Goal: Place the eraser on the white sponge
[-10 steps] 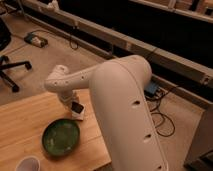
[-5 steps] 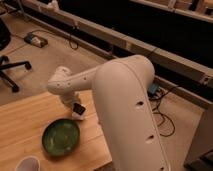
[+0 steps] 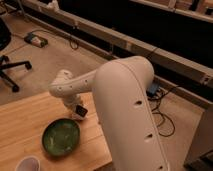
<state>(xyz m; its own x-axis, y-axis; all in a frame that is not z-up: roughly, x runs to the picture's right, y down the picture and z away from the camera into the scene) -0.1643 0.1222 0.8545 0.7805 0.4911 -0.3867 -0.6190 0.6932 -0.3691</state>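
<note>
On a wooden table, the gripper is hovering beside the green bowl, apparently clasping the eraser; the white sponge is hidden, so lowering should go slowly.

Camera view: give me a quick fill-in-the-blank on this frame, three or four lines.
1. The bowl on the wooden table is ____ in colour.
2. The gripper hangs just past the bowl's ____ rim, low over the table.
3. The cup at the bottom edge sits ____ the bowl in the picture.
4. The chair stands on the ____, off the table.

Missing words: green; upper right; below and left of; floor
</note>
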